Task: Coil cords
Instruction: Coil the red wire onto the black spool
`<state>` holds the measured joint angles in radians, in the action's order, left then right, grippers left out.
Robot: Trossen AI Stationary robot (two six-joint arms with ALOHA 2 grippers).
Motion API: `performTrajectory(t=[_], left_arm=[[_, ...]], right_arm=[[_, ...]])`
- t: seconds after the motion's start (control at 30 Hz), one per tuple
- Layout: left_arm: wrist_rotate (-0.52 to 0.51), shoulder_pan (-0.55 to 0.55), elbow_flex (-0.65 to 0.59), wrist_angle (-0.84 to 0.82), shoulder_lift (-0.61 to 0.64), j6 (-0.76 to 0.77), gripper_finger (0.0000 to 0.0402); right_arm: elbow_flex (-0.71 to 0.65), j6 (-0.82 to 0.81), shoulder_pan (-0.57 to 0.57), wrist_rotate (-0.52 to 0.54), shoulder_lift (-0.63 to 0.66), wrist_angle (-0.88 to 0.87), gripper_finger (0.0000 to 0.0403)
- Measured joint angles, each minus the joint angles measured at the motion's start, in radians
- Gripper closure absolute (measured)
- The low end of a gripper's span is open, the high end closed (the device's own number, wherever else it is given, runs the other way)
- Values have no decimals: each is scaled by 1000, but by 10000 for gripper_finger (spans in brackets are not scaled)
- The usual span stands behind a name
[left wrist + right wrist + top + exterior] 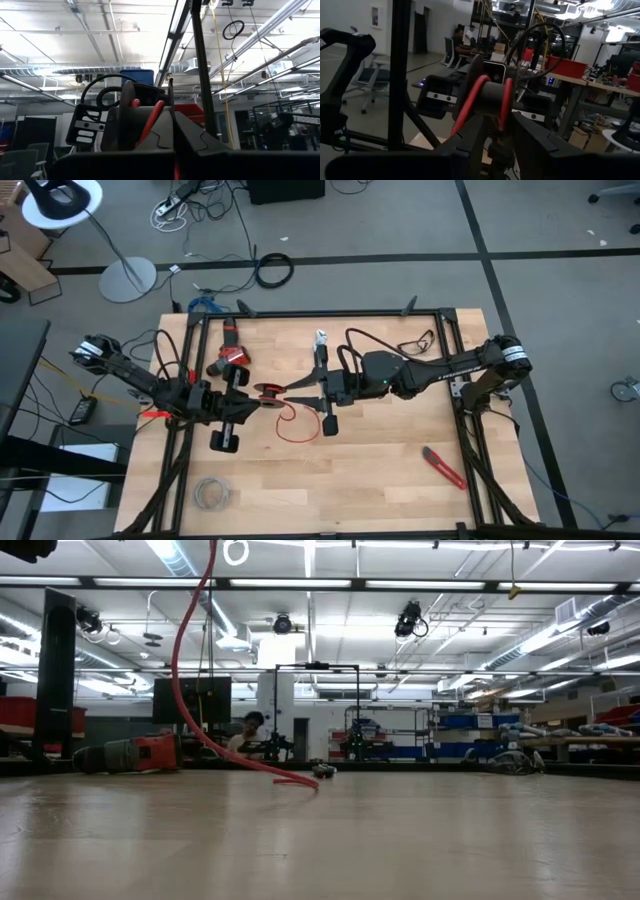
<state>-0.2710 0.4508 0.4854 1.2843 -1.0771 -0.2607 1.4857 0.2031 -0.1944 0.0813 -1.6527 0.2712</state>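
The cord is a thin bright red wire [290, 425], partly wound on a small dark spool [490, 95] held above the table's middle. My right gripper [290, 391] comes in from the table's right and is part open at the spool. My left gripper [252, 402] comes in from the left, just beside the spool, and is shut on its rim. From the spool the cord hangs down in a curve [185, 670], and its loose loop [295, 780] lies on the wooden table. My left gripper pinches the spool's thin rim in the seam between its two shut fingers. The fingers slant upward from the table's left side. They hold the spool by its rim. My right gripper does not hold the spool yet; its two fingers [470, 135] are apart at it. The fingers come in about level from the table's right. The spool is lifted clear of the table, with red turns [506, 100] around its core.
A red and black power tool [232, 355] lies at the far left of the table. A pale grey wire bundle [212, 493] lies near the front left. A red utility knife [443, 467] lies at the front right. A black cable [420, 340] lies at the far right.
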Motion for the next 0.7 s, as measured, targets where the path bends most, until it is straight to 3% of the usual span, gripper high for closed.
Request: performTrajectory(t=[0.23, 0.5, 0.7], left_arm=[[8, 0, 0, -4, -2, 0, 401], [13, 0, 0, -5, -2, 0, 401], [13, 0, 0, -26, -3, -1, 401]], right_arm=[[0, 0, 4, -1, 0, -6, 311], [0, 39, 13, 1, 1, -26, 393], [0, 57, 13, 2, 2, -29, 399]])
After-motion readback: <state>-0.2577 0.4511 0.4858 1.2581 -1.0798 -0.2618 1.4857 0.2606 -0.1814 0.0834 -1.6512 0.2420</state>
